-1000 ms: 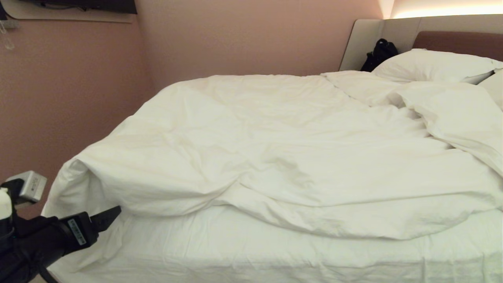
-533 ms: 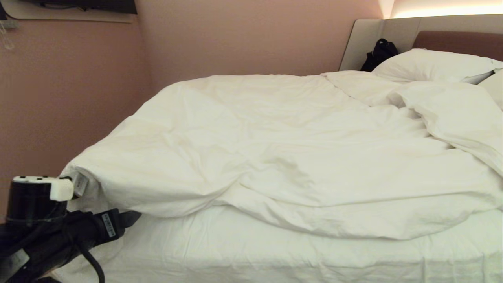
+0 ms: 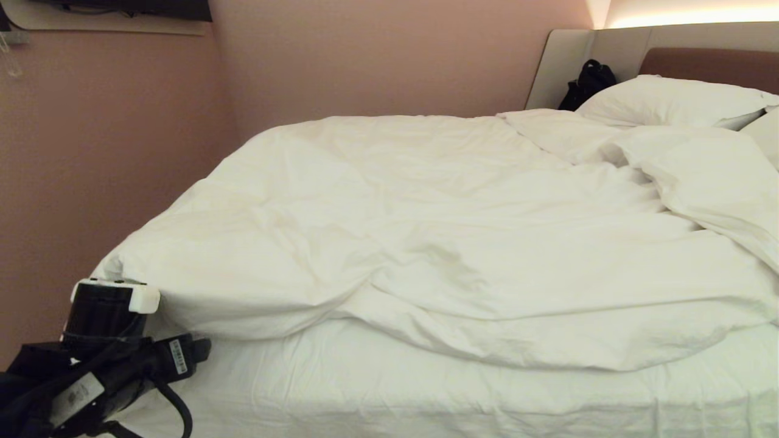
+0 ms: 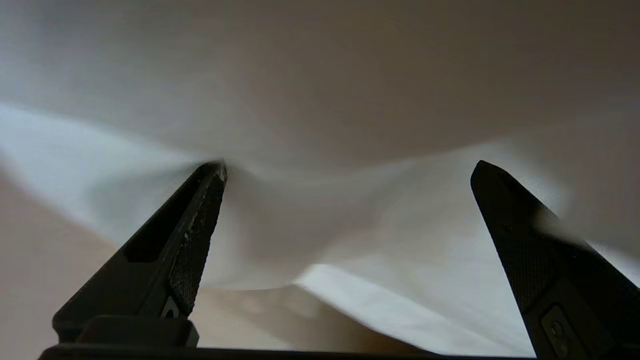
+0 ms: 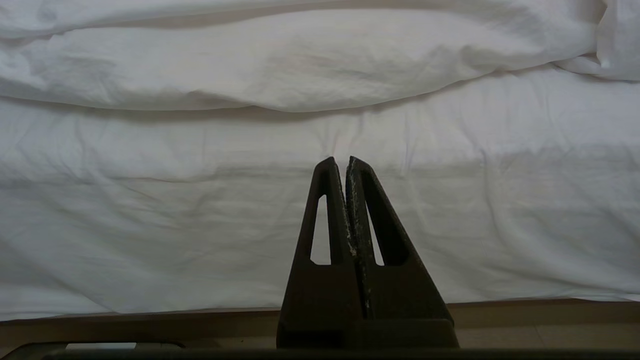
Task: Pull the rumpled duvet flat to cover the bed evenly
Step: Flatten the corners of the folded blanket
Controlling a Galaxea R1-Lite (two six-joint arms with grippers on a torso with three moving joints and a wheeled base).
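Observation:
The duvet [image 3: 426, 231] lies rumpled across the bed [image 3: 389, 395], its near edge drawn back so a strip of sheeted mattress shows at the front. My left arm [image 3: 109, 359] is at the duvet's near left corner. In the left wrist view my left gripper [image 4: 347, 167] is open wide, with white cloth [image 4: 380, 240] between the fingers and one fingertip [image 4: 212, 175] pressing into it. My right gripper [image 5: 346, 160] is shut and empty, low in front of the mattress side, out of the head view.
Pillows [image 3: 669, 100] lie at the brown headboard [image 3: 712, 64], with a black bag [image 3: 587, 82] beside them. A pink wall [image 3: 91, 152] runs close along the bed's left side. The bed's base [image 5: 150, 325] shows below the sheet.
My left arm has reached forward and its wrist has turned, bringing the open gripper up to the duvet's near left corner. The right gripper has not moved.

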